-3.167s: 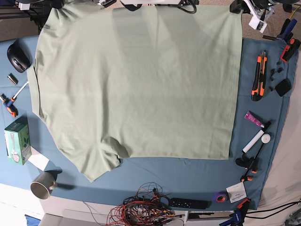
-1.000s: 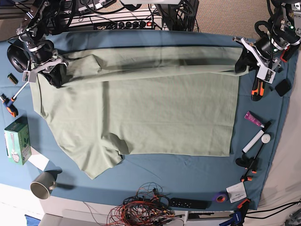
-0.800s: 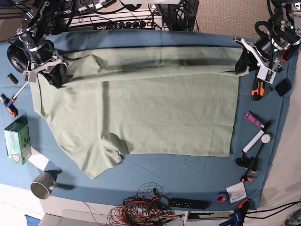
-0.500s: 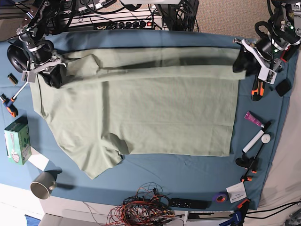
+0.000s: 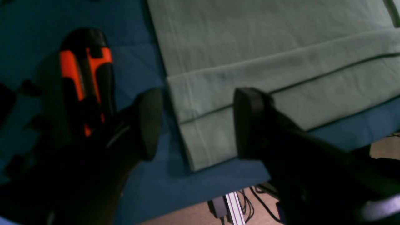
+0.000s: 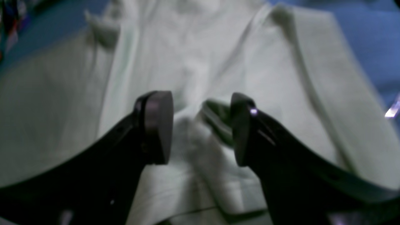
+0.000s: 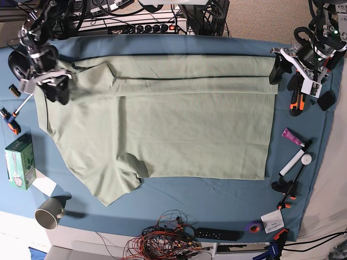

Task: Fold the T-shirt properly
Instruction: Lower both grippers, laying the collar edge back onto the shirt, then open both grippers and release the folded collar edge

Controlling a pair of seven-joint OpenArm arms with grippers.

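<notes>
The pale green T-shirt (image 7: 162, 124) lies spread on the blue cloth (image 7: 217, 200), its top strip folded down into a flat band (image 7: 179, 76) across the far side. My left gripper (image 7: 285, 76) hovers open at the band's right end; in the left wrist view its fingers (image 5: 250, 125) straddle the folded corner (image 5: 206, 125) without touching it. My right gripper (image 7: 56, 91) stands open over the band's left end, and in the right wrist view its pads (image 6: 157, 128) sit either side of rumpled fabric (image 6: 200, 147), holding nothing.
An orange-black utility knife (image 7: 296, 100) (image 5: 84, 72) lies just beside the left gripper. A mouse (image 7: 20, 64), a green box (image 7: 20, 161) and a mug (image 7: 50, 212) sit at the left. Tangled wires (image 7: 162, 241) and a remote (image 7: 217, 234) line the near edge; small tools (image 7: 295, 157) lie at the right.
Both grippers have opened and let go of the folded edge. The band has dropped flat onto the shirt, and both grippers have drawn slightly outward from it.
</notes>
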